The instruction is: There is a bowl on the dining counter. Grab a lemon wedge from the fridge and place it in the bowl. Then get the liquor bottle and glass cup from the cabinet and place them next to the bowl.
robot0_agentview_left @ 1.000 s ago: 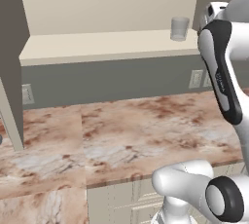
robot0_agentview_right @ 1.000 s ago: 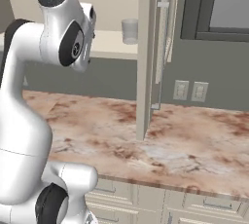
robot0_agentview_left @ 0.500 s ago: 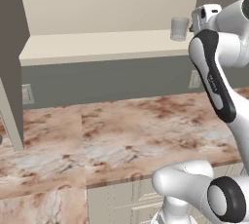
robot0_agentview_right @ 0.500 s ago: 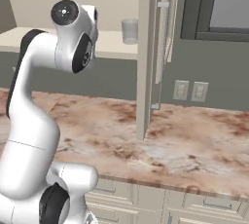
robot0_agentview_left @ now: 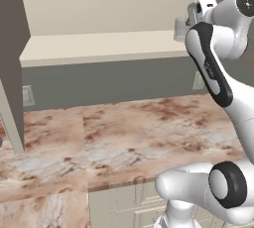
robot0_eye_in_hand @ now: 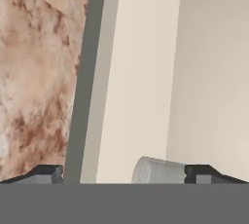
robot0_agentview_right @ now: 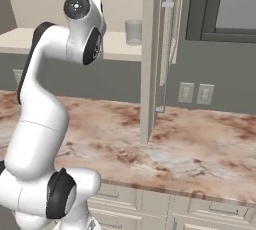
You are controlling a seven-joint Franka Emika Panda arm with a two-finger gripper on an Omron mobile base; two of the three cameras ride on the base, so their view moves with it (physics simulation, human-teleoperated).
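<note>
The robot is reaching up into the open cabinet (robot0_agentview_right: 150,59) to get the glass cup (robot0_agentview_right: 133,32). The cup stands upright on the cream shelf (robot0_agentview_left: 99,46), close to the right end of the shelf and about midway between its front and back edges. It is short, round and see-through grey.

The pincer (robot0_eye_in_hand: 129,175) is wide open and holds nothing. In the hand view, the two dark fingertips (robot0_eye_in_hand: 46,173) stand far apart at the bottom, and the cup pokes in between them, closer to the right fingertip. The hand is rolled onto its side, so the shelf looks like it runs up and down there. From the left base view, the hand is right next to the cup at the shelf's right end.

Below the shelf is a stone tabletop (robot0_agentview_right: 200,149) with reddish-brown swirls. Nothing sits on the part we can see.

I think this is the cup-fetching step. Next, the pincer should slide a bit more so the cup sits in the middle between the fingertips, then squeeze gently. It must not knock the cup over or bump the cabinet door edge beside it.
</note>
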